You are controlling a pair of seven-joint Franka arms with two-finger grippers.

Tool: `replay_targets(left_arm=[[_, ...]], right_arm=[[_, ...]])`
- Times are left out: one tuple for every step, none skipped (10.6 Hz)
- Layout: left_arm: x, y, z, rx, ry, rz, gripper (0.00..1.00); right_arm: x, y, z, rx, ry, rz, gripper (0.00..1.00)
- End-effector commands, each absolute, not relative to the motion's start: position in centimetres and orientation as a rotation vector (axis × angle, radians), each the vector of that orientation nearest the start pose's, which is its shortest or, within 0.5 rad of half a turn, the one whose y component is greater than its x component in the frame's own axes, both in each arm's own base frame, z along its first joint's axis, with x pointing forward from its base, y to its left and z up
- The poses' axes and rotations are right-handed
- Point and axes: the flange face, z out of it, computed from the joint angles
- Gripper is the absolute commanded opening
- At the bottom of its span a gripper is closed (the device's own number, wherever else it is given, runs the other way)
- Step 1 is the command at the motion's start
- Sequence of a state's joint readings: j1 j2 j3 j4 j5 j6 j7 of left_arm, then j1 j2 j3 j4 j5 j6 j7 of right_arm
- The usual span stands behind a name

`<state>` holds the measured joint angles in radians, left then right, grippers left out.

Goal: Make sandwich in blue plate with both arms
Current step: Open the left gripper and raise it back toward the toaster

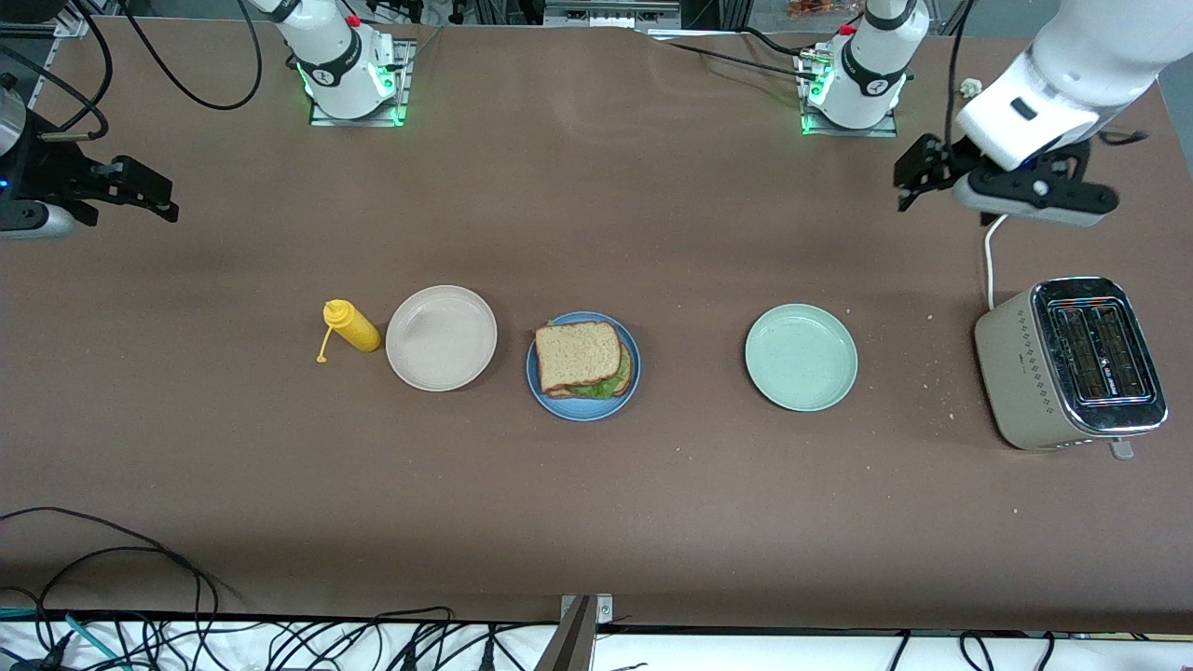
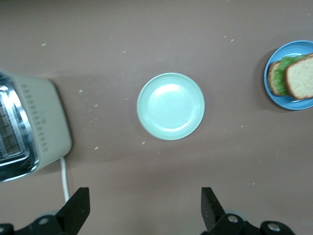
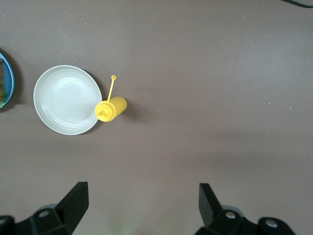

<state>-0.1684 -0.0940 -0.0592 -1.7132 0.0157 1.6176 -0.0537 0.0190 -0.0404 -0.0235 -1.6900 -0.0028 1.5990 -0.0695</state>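
Observation:
The sandwich [image 1: 580, 355] lies on the blue plate [image 1: 583, 411] at the middle of the table: speckled brown bread on top, green lettuce showing at its edge. The left wrist view catches the sandwich [image 2: 296, 76] and blue plate [image 2: 289, 104] at its border. In the right wrist view only a sliver of the blue plate [image 3: 9, 81] shows. My left gripper [image 1: 918, 172] hangs open and empty over bare table toward the left arm's end, up near the toaster; its fingers [image 2: 78, 206] stand wide apart. My right gripper [image 1: 149, 193] hangs open and empty over bare table at the right arm's end.
A beige plate [image 1: 441, 373] and a lying yellow squeeze bottle [image 1: 351, 326] sit beside the blue plate toward the right arm's end. A pale green plate [image 1: 801, 391] lies toward the left arm's end, then a toaster [image 1: 1072, 365] with its white cord. Crumbs dot the table near it.

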Motion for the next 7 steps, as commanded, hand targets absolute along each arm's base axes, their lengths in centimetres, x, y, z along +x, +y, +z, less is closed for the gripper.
replay_targets(left_arm=[[51.5,-7.4,63.8,-3.065,0.164,0.062,1.0],[51.5,-6.6,63.8,-3.066,0.14,0.072,1.0],[51.6,-6.5,63.5,-3.067,0.136,0.082,1.0],[51.8,-6.2,63.2,-3.071,0.129,0.095,1.0],[52.0,-6.2,63.5,-3.076,0.127,0.091,1.0],[52.5,-6.3,63.3,-3.075,0.124,0.115,1.0],[53.4,-6.4,63.5,-3.076,0.123,0.127,1.0]], right_arm=[[53.9,-0.3,59.7,-3.151,-0.098,0.071,1.0],[53.9,-0.2,59.7,-3.151,-0.098,0.073,1.0],[53.9,-0.3,59.7,-3.149,-0.095,0.073,1.0],[53.9,-0.3,59.7,-3.149,-0.095,0.073,1.0],[53.9,-0.2,59.7,-3.149,-0.098,0.073,1.0],[53.9,-0.2,59.8,-3.149,-0.098,0.071,1.0],[53.9,-0.3,59.8,-3.149,-0.095,0.071,1.0]])
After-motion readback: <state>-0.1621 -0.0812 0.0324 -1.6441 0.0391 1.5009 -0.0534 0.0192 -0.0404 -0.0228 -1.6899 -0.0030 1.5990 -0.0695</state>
